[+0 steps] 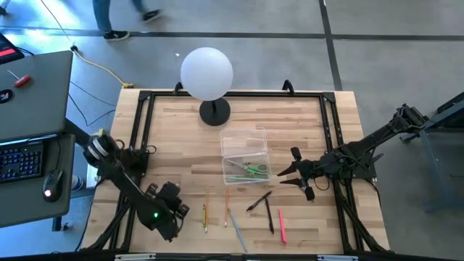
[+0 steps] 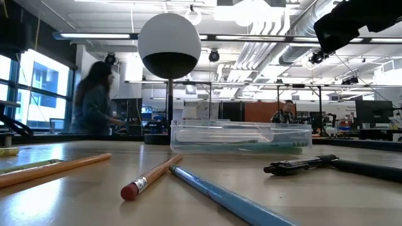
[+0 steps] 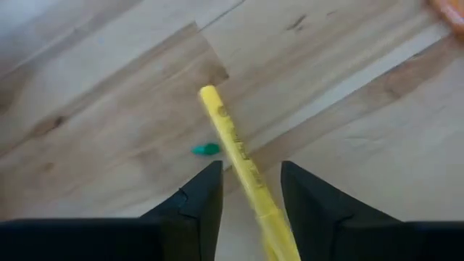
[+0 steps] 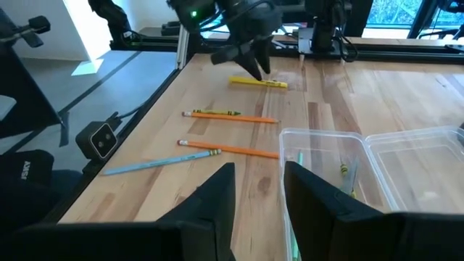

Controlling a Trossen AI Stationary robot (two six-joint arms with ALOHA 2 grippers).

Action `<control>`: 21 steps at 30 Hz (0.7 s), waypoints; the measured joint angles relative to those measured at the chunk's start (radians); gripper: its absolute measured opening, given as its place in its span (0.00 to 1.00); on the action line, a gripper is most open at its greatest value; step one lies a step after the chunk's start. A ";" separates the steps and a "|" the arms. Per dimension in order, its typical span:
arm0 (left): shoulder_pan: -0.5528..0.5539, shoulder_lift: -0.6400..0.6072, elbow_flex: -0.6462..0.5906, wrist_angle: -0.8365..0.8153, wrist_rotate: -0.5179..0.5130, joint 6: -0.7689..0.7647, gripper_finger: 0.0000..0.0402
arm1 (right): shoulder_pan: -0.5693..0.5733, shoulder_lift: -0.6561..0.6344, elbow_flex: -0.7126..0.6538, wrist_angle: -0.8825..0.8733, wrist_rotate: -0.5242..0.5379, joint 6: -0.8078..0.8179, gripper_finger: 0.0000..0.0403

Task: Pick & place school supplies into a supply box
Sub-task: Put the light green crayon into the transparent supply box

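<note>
1. Left pincer (image 1: 181, 210), at the counter's (image 1: 174, 145) seven o'clock edge, points toward one o'clock; its fingers (image 3: 199, 199) are parted around the thin yellow pencil (image 3: 243, 170), not gripping it.
2. Right pincer (image 1: 286, 176), reaching in from three o'clock, hovers just beside the box with its fingers (image 4: 214, 199) parted, holding nothing.
3. Small clear rectangular plastic supply box (image 1: 245, 156) sits at the counter's centre, lid laid open toward twelve o'clock, green-handled scissors (image 1: 251, 170) inside.
4. Orange pencils (image 4: 232, 114), a light-blue pen (image 4: 145, 165), black pens (image 1: 259, 201) and a red pen (image 1: 281, 225) lie at six o'clock.
</note>
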 joint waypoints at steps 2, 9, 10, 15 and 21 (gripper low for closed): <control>-0.013 0.035 0.001 0.007 -0.011 -0.045 0.39 | 0.000 0.000 0.000 -0.001 -0.002 0.000 0.25; -0.042 0.061 0.001 -0.005 -0.129 -0.147 0.32 | 0.000 0.000 0.000 0.018 -0.003 0.000 0.25; -0.043 0.061 0.001 -0.003 -0.129 -0.147 0.31 | 0.000 0.000 0.000 0.023 -0.003 0.000 0.25; -0.041 0.061 0.012 -0.013 -0.129 -0.144 0.29 | 0.000 0.000 0.001 0.030 -0.003 0.000 0.25; -0.042 0.061 0.097 -0.144 -0.124 -0.152 0.29 | 0.000 0.000 0.001 0.030 -0.001 0.001 0.25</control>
